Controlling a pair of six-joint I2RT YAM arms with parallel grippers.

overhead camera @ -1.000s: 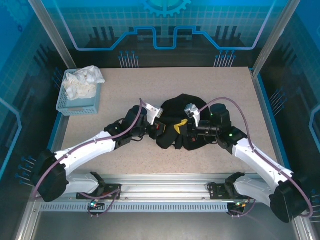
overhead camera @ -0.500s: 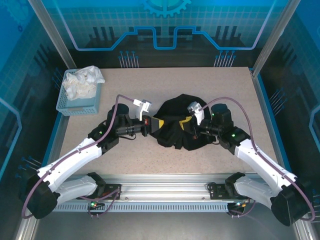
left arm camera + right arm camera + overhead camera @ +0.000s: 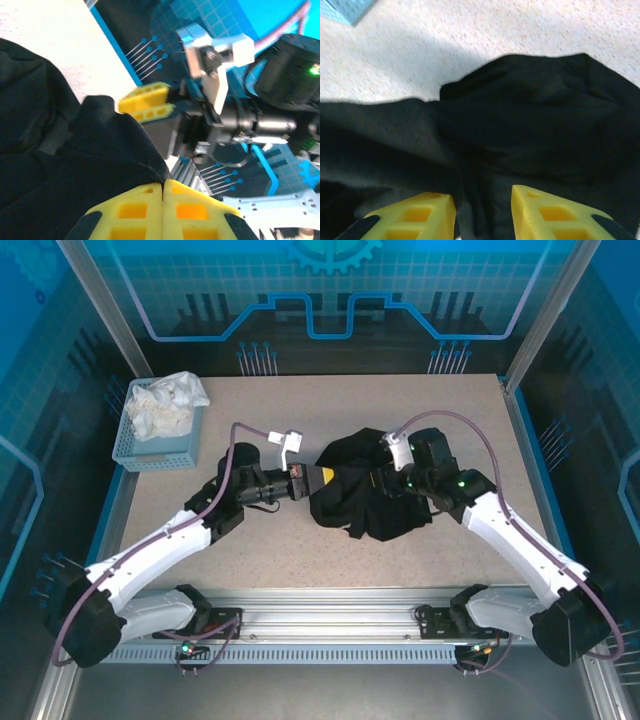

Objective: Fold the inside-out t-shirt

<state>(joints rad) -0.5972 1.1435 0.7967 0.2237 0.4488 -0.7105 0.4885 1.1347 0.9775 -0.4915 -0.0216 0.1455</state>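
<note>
Basket (image 3: 150, 452), 1, pale blue, at the far-left of the worktop (image 3: 300, 405); holds a white cloth (image 3: 165, 405); well apart from the work.

Left arm (image 3: 170, 540), 1, reaching in from the left. Left jaws are pressed together, pinching the left edge of the inside-out t-shirt (image 3: 345, 455), with a peak of black fabric drawn up to their tips.

T-shirt, 1, black, bunched in a heap at mid-worktop between the 2 arms, not yet laid flat; print not visible.

Right arm (image 3: 510, 540), 1, over the heap's right side. Right jaws are spread, with black fabric beneath and between them and nothing gripped.

Risk: with only 1 thin pinch holding it, the edge could slip free under a pull. Right jaws closing here may catch several layers and drag the whole heap rather than spread it.
</note>
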